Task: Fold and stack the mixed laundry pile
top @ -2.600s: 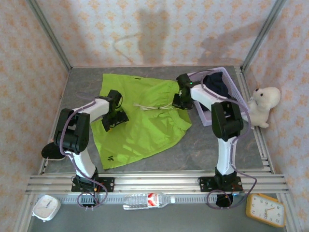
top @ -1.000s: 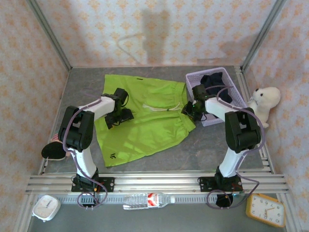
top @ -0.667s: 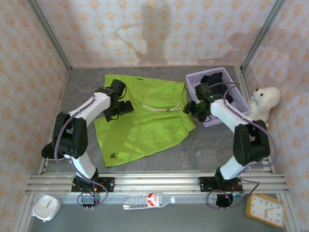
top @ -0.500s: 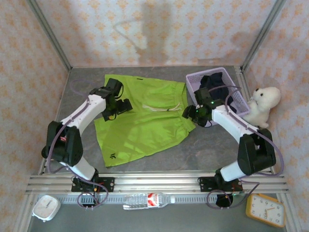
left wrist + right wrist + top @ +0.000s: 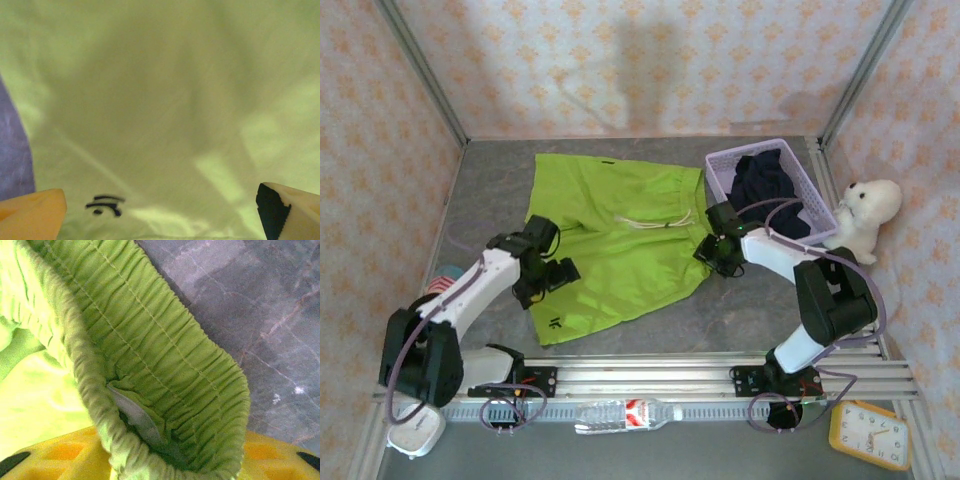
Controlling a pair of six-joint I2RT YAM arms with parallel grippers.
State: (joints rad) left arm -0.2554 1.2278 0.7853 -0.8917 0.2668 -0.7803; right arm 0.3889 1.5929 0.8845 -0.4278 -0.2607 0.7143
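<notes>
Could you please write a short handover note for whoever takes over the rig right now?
Left claw: open, low over the lime-green garment, near its left hem.
Right claw: closing on that garment's waistband, at its right edge.
The lime-green garment lies spread on the table; the navy garment is in the lavender basket.
Done: nothing folded yet.
Left: fold both, then stack.

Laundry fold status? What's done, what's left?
Done: the lime-green shorts lie spread flat on the table; no fold made, nothing stacked. In hand: the right gripper is closing on the waistband corner, and the left gripper hangs open over the near left hem, likely setting up the first fold. Left: fold the shorts, then take the navy garment from the lavender basket, fold it, stack both.
</notes>
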